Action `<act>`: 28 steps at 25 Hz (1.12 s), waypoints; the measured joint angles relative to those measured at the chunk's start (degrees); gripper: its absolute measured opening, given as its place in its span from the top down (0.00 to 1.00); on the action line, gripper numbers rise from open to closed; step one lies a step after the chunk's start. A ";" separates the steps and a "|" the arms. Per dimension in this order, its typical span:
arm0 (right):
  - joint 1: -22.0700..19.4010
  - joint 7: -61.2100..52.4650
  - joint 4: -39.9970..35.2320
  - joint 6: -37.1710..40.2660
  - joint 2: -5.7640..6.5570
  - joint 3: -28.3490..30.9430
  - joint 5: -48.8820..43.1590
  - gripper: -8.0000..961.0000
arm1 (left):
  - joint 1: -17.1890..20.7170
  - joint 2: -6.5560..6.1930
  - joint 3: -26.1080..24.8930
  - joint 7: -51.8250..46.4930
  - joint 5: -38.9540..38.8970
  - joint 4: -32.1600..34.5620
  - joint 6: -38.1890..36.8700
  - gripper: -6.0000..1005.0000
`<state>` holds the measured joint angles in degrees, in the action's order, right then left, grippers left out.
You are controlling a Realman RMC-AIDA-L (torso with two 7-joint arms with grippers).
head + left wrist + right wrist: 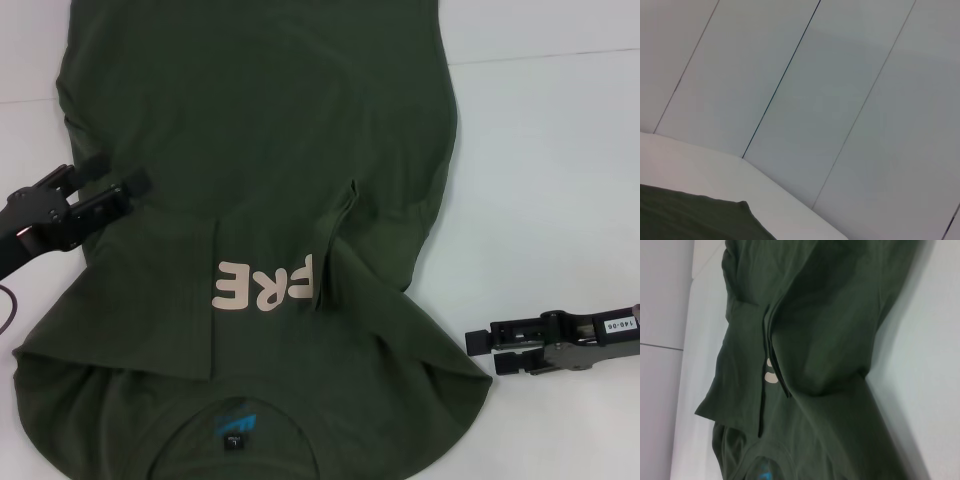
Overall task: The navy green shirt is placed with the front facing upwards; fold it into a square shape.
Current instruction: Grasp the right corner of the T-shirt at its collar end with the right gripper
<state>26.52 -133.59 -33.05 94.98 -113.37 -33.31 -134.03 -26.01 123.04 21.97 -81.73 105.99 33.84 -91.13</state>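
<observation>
The navy green shirt (260,150) lies on the white table (550,180), collar toward me, with both sides folded in over the middle. Pale letters "FRE" (265,283) show between the folds, and a blue neck label (235,422) sits at the near edge. My left gripper (125,172) hovers open over the shirt's left edge, with nothing between its fingers. My right gripper (482,352) is open just off the shirt's near right corner. The right wrist view shows the folded shirt (815,340) and part of the letters (771,371). In the left wrist view only a shirt corner (690,220) appears.
Bare white table surface (560,250) extends to the right of the shirt. Beyond the table's far edge stands a white panelled wall (815,100). A dark cable (8,305) loops near my left arm.
</observation>
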 joint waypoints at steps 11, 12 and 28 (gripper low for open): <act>0.34 -0.37 -3.88 4.19 -0.37 0.82 0.99 0.02 | 0.15 0.00 -0.16 0.00 0.00 0.00 -0.01 0.10; 0.33 -0.55 -4.66 4.69 -0.52 0.91 1.14 0.02 | 0.16 0.00 -0.18 0.00 0.00 0.00 -0.02 0.10; 1.83 -9.01 -18.69 8.19 -3.64 -2.92 -4.99 0.02 | 0.00 0.09 -0.70 -0.21 -0.13 -0.38 0.08 0.10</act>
<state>28.35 -142.60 -51.74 103.17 -117.01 -36.24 -139.02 -26.01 123.14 21.27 -81.94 105.86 33.46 -91.05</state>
